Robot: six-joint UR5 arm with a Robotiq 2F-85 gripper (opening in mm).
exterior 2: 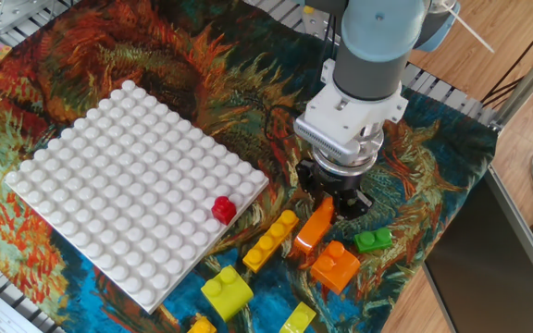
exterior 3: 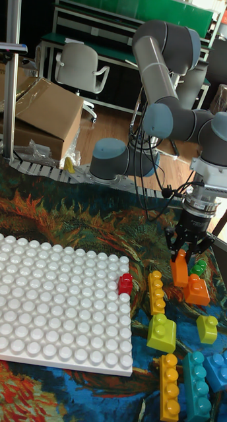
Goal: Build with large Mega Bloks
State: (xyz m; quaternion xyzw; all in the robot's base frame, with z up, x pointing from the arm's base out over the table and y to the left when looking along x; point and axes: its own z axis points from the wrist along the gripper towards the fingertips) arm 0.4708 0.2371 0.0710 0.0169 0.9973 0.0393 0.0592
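1. A table is draped with a painterly cloth [exterior 2: 202, 83] of swirling orange, teal and dark blue; behind it, in the tall fixed view, stand a grey office chair [exterior 3: 77, 69] and a brown cardboard box [exterior 3: 41, 112].
2. A big white square studded baseplate [exterior 2: 128, 185] lies flat on the cloth, taking up the left half of the fixed view.
3. A small glossy red one-stud cube [exterior 2: 223, 209] sits on the baseplate close to its right-hand corner (the only brick on it).
4. The grey-and-blue UR5 arm reaches down over the loose bricks, and its black two-finger gripper [exterior 2: 327, 215] is clamped on the upper end of a long glossy orange bar brick [exterior 2: 315, 228].
5. That orange bar is tilted, its gripped end raised; whether its lower end touches the cloth cannot be told.
6. Just to its left a long yellow four-stud bar [exterior 2: 270, 240] lies flat on the cloth, beside the baseplate's edge.
7. Just right of the orange bar are a chunky orange two-stud brick [exterior 2: 337, 265] and, beyond it, a small green brick [exterior 2: 373, 240].
8. Nearer the camera in the fixed view sits a yellow-green two-stud block [exterior 2: 227, 289], with another small yellow-green brick [exterior 2: 298, 317] near the bottom edge.
9. The tall fixed view also shows a second yellow bar [exterior 3: 169, 386], a teal bar [exterior 3: 194, 384] and a blue brick [exterior 3: 219, 368] together at the cloth's near edge.
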